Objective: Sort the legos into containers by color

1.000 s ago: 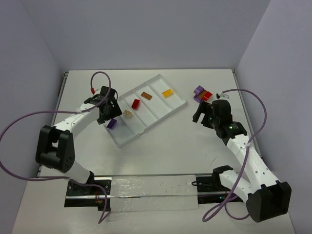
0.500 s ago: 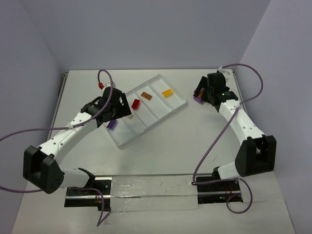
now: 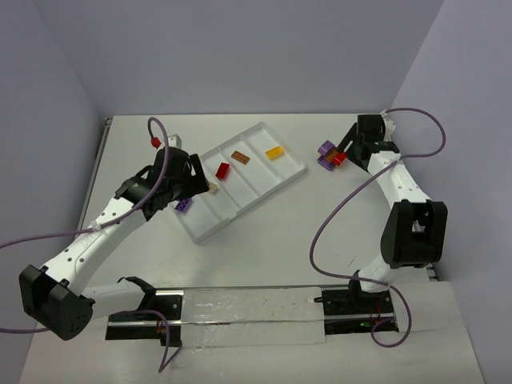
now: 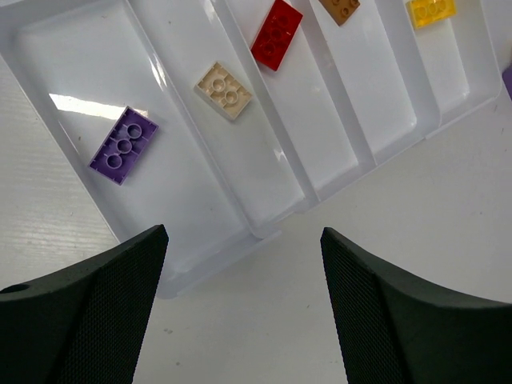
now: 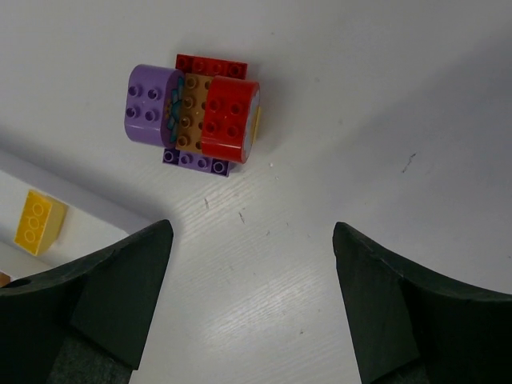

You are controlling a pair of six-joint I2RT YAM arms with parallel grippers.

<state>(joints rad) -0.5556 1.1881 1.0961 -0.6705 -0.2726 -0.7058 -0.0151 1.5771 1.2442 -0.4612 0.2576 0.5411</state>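
Note:
The white tray point(image 3: 260, 188) holds a purple lego point(image 3: 185, 206) in its near-left end compartment and a yellow lego point(image 3: 274, 153) at the far end. Tan point(image 3: 212, 188), red point(image 3: 223, 170) and brown point(image 3: 240, 158) legos lie between them. My left gripper point(image 3: 194, 186) hovers open and empty over the tray's near-left end; its wrist view shows the purple point(image 4: 123, 145), tan point(image 4: 223, 90) and red point(image 4: 277, 35) legos. A stuck-together cluster of purple, red and brown legos point(image 3: 331, 154) sits on the table right of the tray. My right gripper point(image 3: 350, 150) is open and empty just right of the cluster point(image 5: 192, 114).
A clear strip point(image 3: 240, 316) on a black rail lies along the near edge between the arm bases. Walls close in the table at the left, back and right. The tray's corner with the yellow lego point(image 5: 34, 222) shows left of the cluster.
My right arm has swung from the table's right middle to the back right, so its gripper is now beside the cluster. My left arm has stretched out; the purple lego has stayed put.

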